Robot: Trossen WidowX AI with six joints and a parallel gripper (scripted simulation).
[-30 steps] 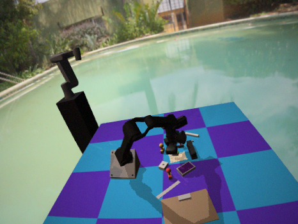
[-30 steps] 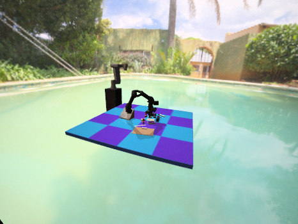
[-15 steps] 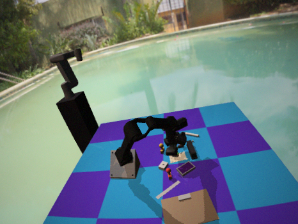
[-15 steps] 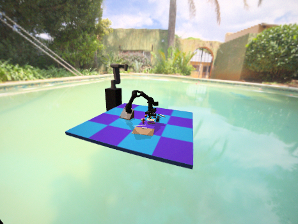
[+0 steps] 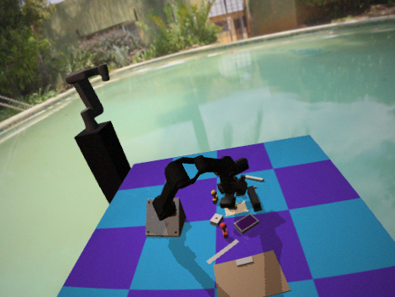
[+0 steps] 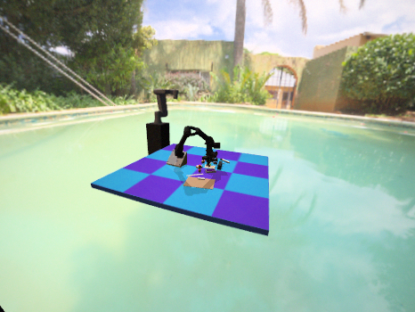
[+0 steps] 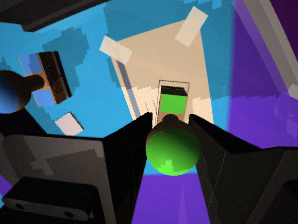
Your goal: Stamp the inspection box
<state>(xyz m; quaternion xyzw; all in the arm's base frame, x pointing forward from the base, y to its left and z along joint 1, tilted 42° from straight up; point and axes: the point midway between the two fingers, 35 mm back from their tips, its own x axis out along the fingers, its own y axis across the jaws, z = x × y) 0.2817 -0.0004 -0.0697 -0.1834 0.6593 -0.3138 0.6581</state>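
Observation:
My gripper (image 7: 170, 119) (image 5: 229, 199) is shut on the PASS stamp (image 7: 172, 150), which has a round green knob and a green block base (image 7: 173, 105). It holds the stamp upright over the beige card (image 7: 150, 65) (image 5: 238, 209). The base sits at the thin black inspection box (image 7: 174, 82) on the card; I cannot tell whether it touches the paper. The purple ink pad (image 5: 247, 223) with a grey rim (image 7: 256, 37) lies just right of the card. In the exterior view the arm (image 6: 209, 153) is small and shows no detail.
A blue-knobbed stamp (image 7: 12, 97) stands upright left of the card. A small white block (image 7: 69, 124) (image 5: 216, 219), a red-knobbed stamp (image 5: 224, 229), a black bar (image 5: 254, 198), a white pen (image 5: 253, 177), a pale strip (image 5: 223, 251) and a brown clipboard (image 5: 250, 276) lie around.

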